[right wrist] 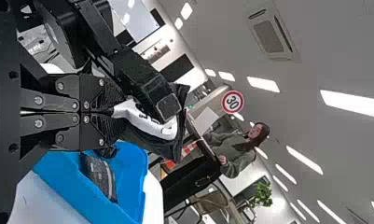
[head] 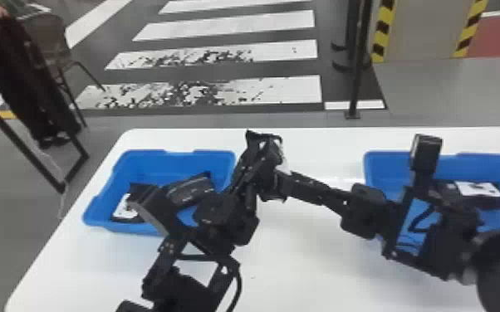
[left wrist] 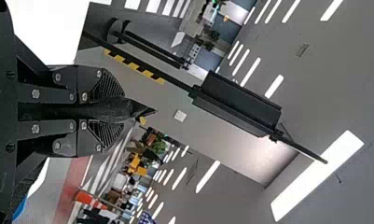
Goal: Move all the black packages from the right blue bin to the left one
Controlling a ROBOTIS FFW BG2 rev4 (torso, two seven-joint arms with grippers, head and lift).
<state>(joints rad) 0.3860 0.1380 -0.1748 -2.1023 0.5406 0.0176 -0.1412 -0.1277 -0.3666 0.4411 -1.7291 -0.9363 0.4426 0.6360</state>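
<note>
Black package [right wrist: 157,146] clamped by left jaws and right jaws, likely mid-handover; next, right lets go, left drops it in left bin [head: 149,165] below jaws.

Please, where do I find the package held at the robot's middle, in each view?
Head view: upper middle, between the bins; package.
Left wrist view: left side, middle height; apparently the dark edge between the jaws.
Right wrist view: left of centre, white label showing.
Shared landmark: white table.

The robot's boxy arms [head: 363,211] are black, with a curved black cable [head: 238,284], silvery round screws [left wrist: 35,94] and finely ridged fingers [left wrist: 109,87].
</note>
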